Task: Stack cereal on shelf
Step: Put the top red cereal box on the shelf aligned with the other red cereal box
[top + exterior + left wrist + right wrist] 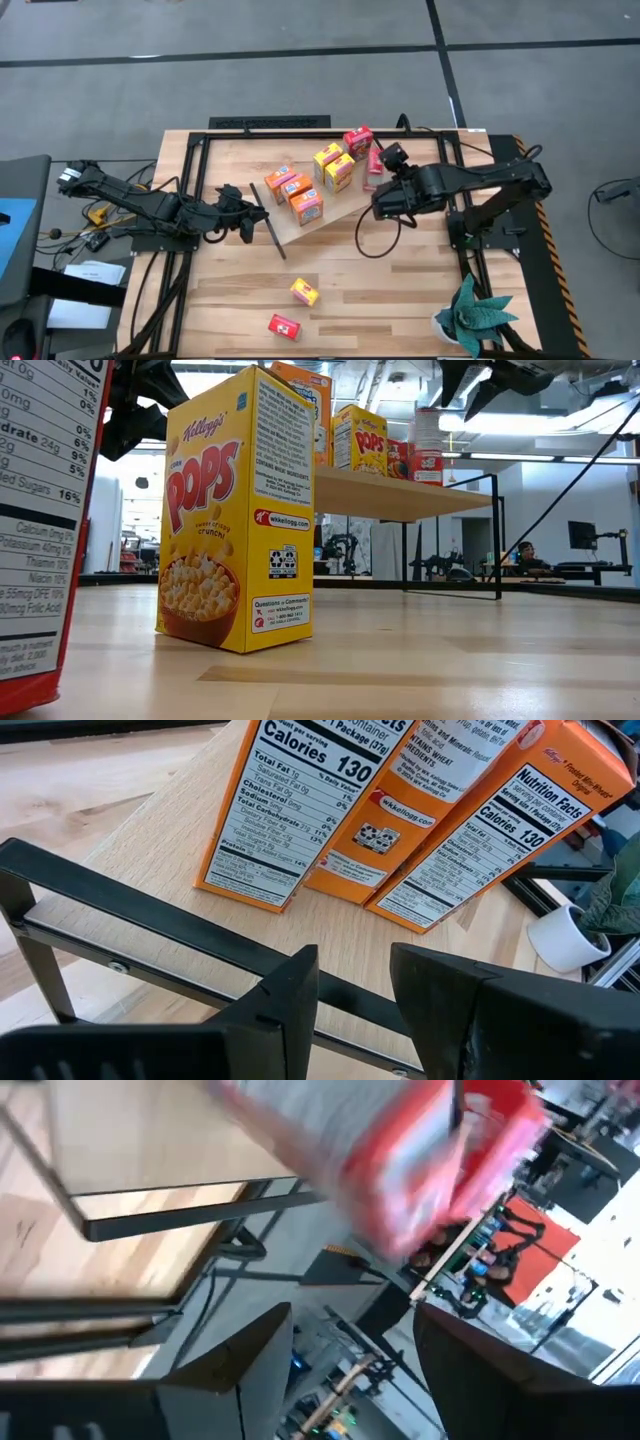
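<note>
Overhead, the wide light-wood shelf board with thin black rod frames [345,205] lies slantwise at the middle of the pale wooden worktop [400,290]. On it stand three small orange cardboard cereal boxes [293,187], two yellow ones [334,166] and two red ones [362,142] (one turned side-on at the shelf's 2 o'clock end). The left gripper [250,213] sits at the shelf's 8 o'clock end, jaws apart over the black frame rod [150,935]. The right gripper [380,205] hovers at the 3 o'clock edge, jaws apart, holding nothing. One yellow box [305,292] and one red box [285,326] remain on the worktop toward 6 o'clock, well apart from the shelf.
</note>
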Robot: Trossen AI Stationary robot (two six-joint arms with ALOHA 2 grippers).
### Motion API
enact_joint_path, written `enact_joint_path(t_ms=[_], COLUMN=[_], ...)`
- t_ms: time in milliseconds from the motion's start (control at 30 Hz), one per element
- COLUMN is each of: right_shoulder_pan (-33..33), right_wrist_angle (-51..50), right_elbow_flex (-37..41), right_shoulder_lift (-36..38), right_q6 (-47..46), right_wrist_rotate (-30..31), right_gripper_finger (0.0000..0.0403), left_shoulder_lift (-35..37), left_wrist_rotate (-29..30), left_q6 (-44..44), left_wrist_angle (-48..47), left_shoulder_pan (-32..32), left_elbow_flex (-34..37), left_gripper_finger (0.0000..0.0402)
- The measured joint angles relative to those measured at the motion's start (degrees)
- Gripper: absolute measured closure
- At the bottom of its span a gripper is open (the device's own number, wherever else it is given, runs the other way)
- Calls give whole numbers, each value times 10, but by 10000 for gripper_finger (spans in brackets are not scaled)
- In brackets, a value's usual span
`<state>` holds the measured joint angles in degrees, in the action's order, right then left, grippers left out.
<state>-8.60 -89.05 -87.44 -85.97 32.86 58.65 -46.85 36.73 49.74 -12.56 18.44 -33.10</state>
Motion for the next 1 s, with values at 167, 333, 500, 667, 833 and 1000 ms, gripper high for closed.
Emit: enact_joint_path(t_ms=[167, 333, 500, 667, 833, 1000], right_shoulder_pan=[0, 0, -8, -35, -62, -92], right_wrist_angle=[-1, -5, -10, -10, -10, -6], right_elbow_flex=[-28, -53, -81, -119, -154, -157], right_shoulder_lift=[1, 1, 1, 10, 39, 98], right_q6=[-35, -102, -177, -249, -368, -482], right_wrist_rotate=[0, 0, 0, -1, -4, -47], right_gripper_finger=[171, 172, 173, 173, 178, 193], left_shoulder_lift=[0, 0, 0, 0, 0, 0], left_wrist_rotate=[0, 0, 0, -2, 0, 0], left_q6=[0, 3, 5, 6, 6, 7], left_wrist_angle=[0, 0, 0, 0, 0, 3], left_shoulder_pan=[0, 0, 0, 0, 0, 0], left_elbow_flex=[0, 0, 0, 0, 0, 0], left_gripper_finger=[282, 282, 282, 282, 282, 282])
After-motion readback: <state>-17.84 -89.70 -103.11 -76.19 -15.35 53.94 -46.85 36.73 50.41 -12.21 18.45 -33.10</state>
